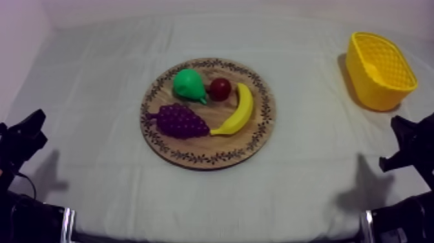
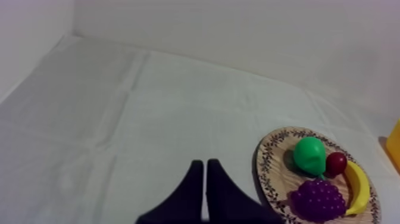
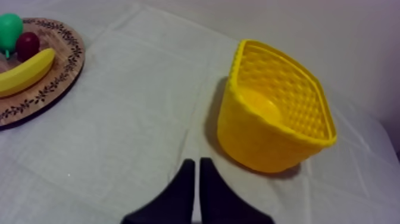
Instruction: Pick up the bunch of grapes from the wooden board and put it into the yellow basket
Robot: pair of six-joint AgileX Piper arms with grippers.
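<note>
The big grey-white surface holds everything. In the middle of it lies the round wooden board with a patterned rim. The yellow basket stands upright at the far right of the surface, well apart from the board. My left arm and my right arm sit low at the near edge, 1 at each side, well apart from the board. The left jaws are clenched on nothing: the 2 black fingers lie together as a thin wedge over the bare surface, beside the board. The right jaws are clenched on nothing too, over the bare surface in front of the basket. 4 toy fruits lie on the board. The banana curves along its right side. The bunch of grapes lies on the near left part of the board, its end just beside the banana's near tip. The green pear lies behind the grapes, and the small red fruit sits between the pear and the banana.
</note>
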